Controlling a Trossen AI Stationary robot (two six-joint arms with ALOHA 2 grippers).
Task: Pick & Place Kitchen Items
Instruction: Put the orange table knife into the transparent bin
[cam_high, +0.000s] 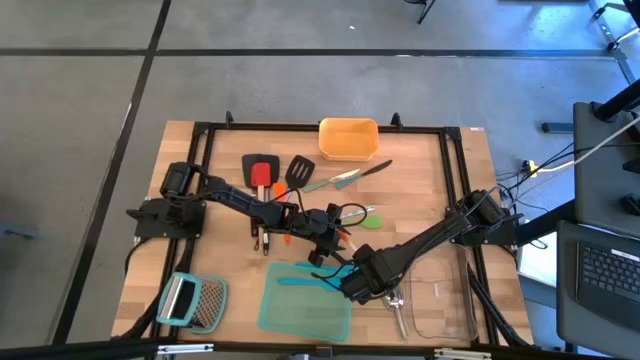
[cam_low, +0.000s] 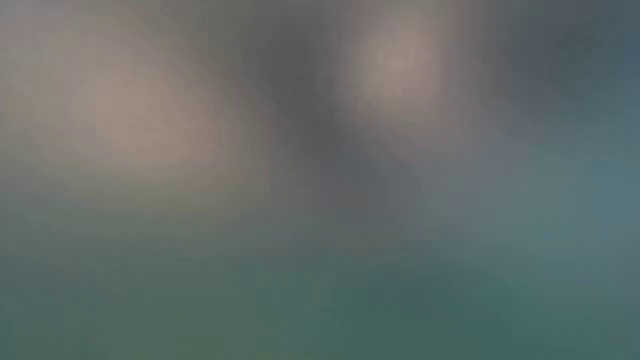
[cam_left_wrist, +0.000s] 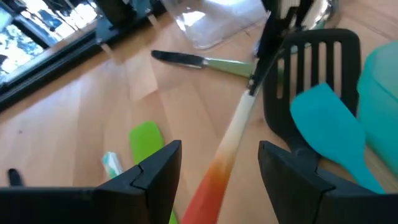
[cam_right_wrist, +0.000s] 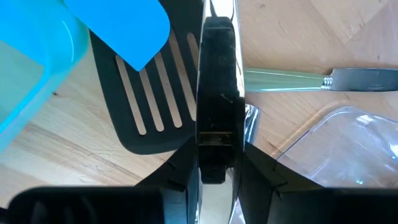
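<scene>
My left gripper (cam_high: 333, 240) (cam_left_wrist: 217, 165) is open at mid-table. Its fingers stand on either side of an orange-and-white handle (cam_left_wrist: 225, 149) without touching it. My right gripper (cam_high: 354, 288) (cam_right_wrist: 215, 165) is shut on a silver utensil with a black handle inlay (cam_right_wrist: 216, 81), beside the teal container (cam_high: 300, 312). A black slotted turner (cam_right_wrist: 146, 93) lies flat on the table, and the teal spatula's blade (cam_right_wrist: 124, 25) rests on it. A green-handled knife (cam_right_wrist: 298, 81) and a green spatula (cam_left_wrist: 146, 140) lie on the table. The low view is a blur. My right gripper pinches the silver utensil's black-inlaid handle (cam_right_wrist: 216, 134) between its two fingers, which lie along the handle. The utensil's silver end (cam_high: 398, 312) shows beyond the gripper, near the clear container. Whether it is lifted clear of the table, I cannot tell.
An orange container (cam_high: 348, 138) stands at the far edge, with a red turner (cam_high: 260, 172), a black turner (cam_high: 300, 170) and a slim utensil (cam_high: 345, 178) in front of it. A clear container (cam_high: 440, 300) is near right. A grater (cam_high: 193, 300) lies near left.
</scene>
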